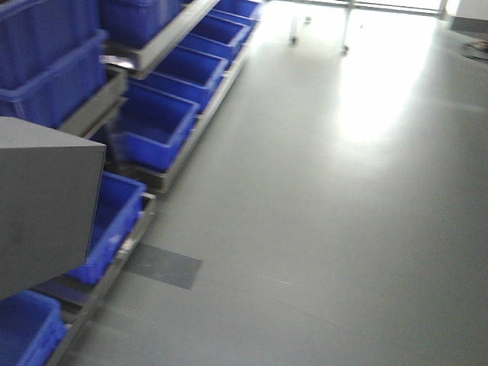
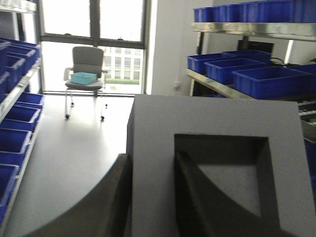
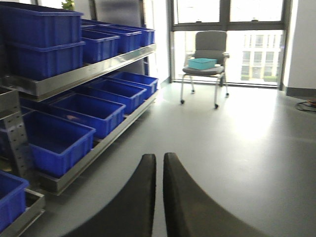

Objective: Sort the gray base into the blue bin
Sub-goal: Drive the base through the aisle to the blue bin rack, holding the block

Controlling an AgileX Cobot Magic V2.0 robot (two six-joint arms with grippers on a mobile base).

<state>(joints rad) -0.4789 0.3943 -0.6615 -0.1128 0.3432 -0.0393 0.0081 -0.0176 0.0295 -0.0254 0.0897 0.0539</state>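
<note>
My left gripper (image 2: pixel 153 156) is shut on the gray base (image 2: pixel 207 118). One finger presses its outer side and the other sits inside its dark square recess, pinching the wall between them. The same base looms close at the left edge of the front view as a gray block (image 1: pixel 42 206), held in the air beside the racks. Blue bins (image 1: pixel 155 147) line the low shelves on the left, and I cannot tell which one the task means. My right gripper (image 3: pixel 159 156) is shut with nothing in it, hovering over bare floor.
Metal racks of blue bins (image 3: pixel 63 146) run along the left, and a second rack of bins (image 2: pixel 266 81) stands to the right in the left wrist view. An office chair (image 3: pixel 205 64) carrying a teal box stands by the far windows. Gray floor stretches between the racks.
</note>
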